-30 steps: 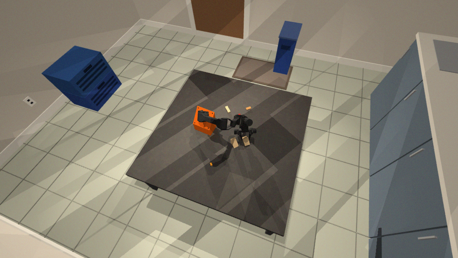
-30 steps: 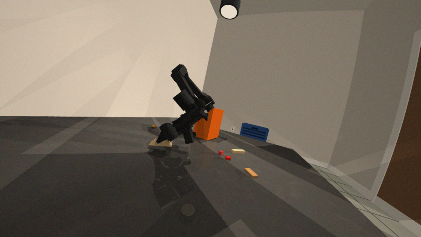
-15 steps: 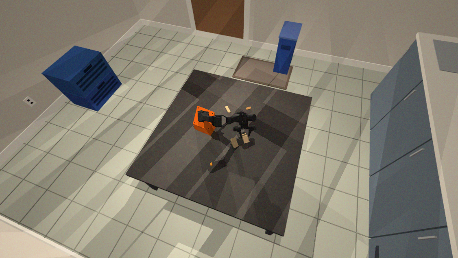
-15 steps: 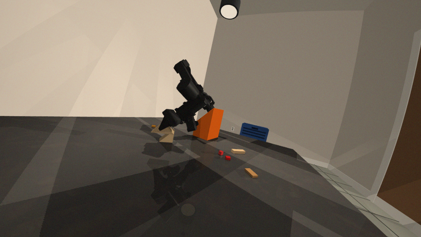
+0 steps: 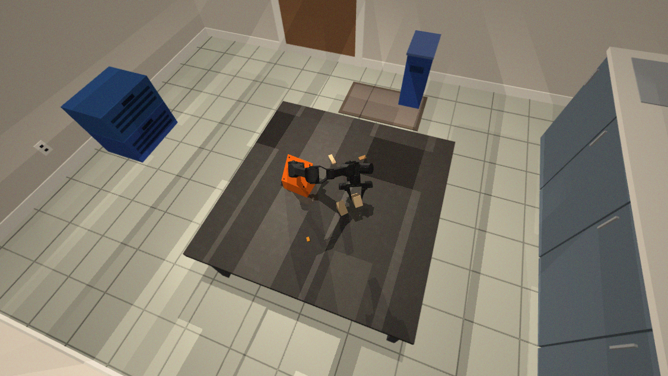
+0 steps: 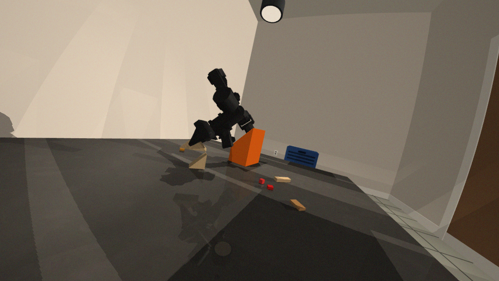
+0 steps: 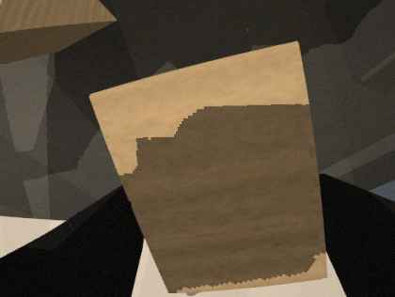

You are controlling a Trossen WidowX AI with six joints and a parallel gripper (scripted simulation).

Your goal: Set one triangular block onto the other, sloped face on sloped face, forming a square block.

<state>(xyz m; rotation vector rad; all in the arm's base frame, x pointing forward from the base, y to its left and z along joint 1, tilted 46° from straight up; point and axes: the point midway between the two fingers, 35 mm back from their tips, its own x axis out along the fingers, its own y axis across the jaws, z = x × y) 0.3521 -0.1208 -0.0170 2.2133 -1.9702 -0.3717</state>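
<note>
Above lower block (image 5: pixel 342 208) (image 6: pixel 198 161): our held block (image 5: pixel 357 200) (image 6: pixel 196 145) (image 7: pixel 221 179) hangs near it.
Toward orange base (image 5: pixel 296 188) (image 6: pixel 255 148): we see open tabletop (image 5: pixel 261 205) (image 6: pixel 132 209) between.

Arm (image 5: pixel 351 171) (image 6: pixel 227 101): blk, chunky cyl. jts | base (image 5: pixel 306 187) (image 6: pixel 254 148): orng, wedge-shaped | fingers (image 6: pixel 199 134): blk

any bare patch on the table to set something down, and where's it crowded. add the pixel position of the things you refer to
Between the orange block (image 5: pixel 308 239) (image 6: pixel 181 149) and the table's near-left edge in the top view looks bare. Crowded: around the gripper (image 5: pixel 357 193) (image 6: pixel 191 143), its held triangular block (image 5: pixel 357 201) (image 6: pixel 196 146) (image 7: pixel 226 188) and the lower one (image 5: pixel 342 208) (image 6: pixel 199 162).
</note>
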